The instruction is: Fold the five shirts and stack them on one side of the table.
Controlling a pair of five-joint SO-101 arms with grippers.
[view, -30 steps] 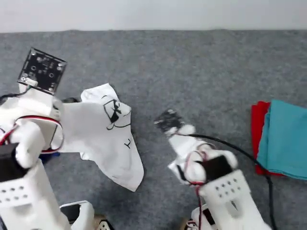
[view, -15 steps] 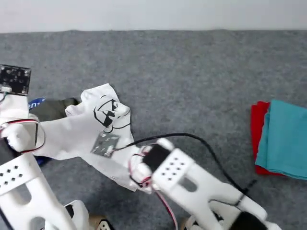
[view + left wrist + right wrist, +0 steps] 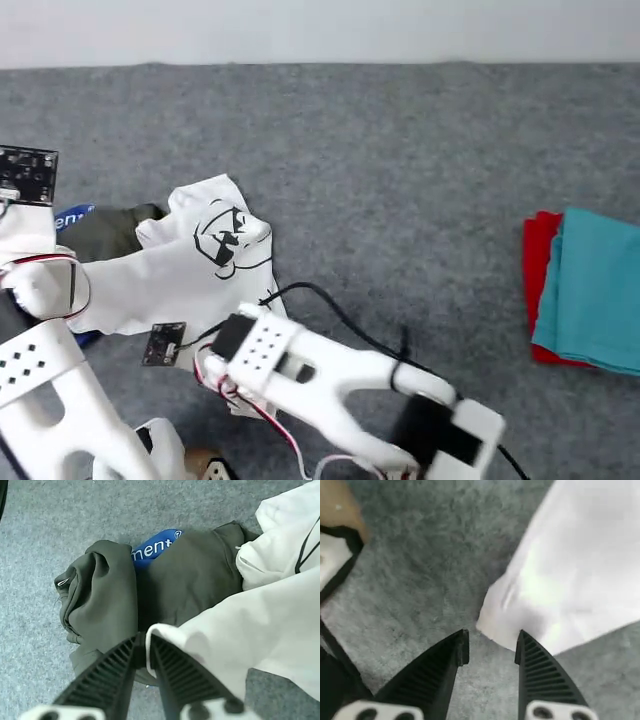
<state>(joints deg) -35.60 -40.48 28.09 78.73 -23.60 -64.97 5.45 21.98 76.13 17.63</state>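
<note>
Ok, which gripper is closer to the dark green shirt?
Left. The left gripper sits right over the dark green shirt, clamped on the edge of the white shirt; the right gripper hangs open at that shirt's other corner.

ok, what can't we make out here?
- High view: near hem of the white shirt, hidden under the right arm.
- High view: teal shirt and red shirt, cut off by the edge.
- Left wrist view: blue shirt, mostly buried under the dark green shirt.
</note>
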